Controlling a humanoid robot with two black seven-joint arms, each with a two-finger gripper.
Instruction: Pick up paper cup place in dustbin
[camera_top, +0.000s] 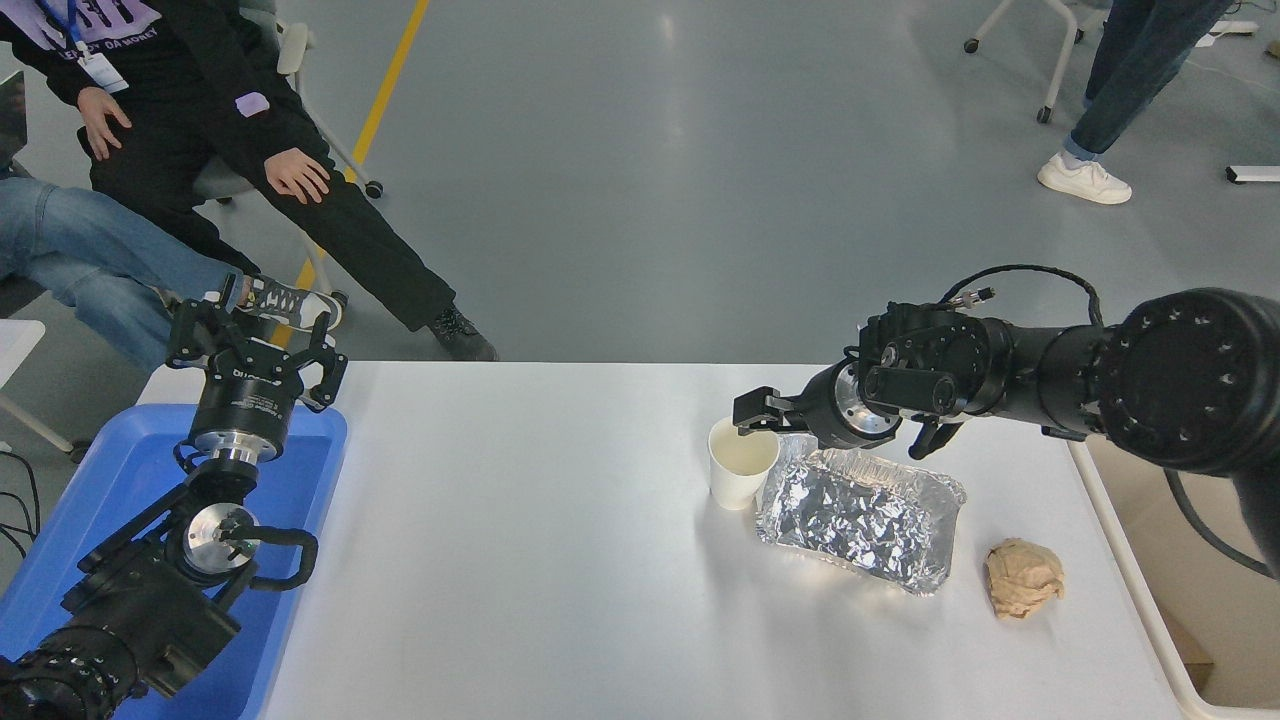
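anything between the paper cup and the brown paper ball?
Yes, in the head view: the foil tray lies between the paper cup and the crumpled brown paper ball, close against the cup, with bare table between tray and ball.

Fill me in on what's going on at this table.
The right gripper is at the rim of the paper cup, which stands upright on the white table against a foil tray. The cup is not yet lifted. The dustbin waits at the right edge. The left gripper is parked over a blue tray.
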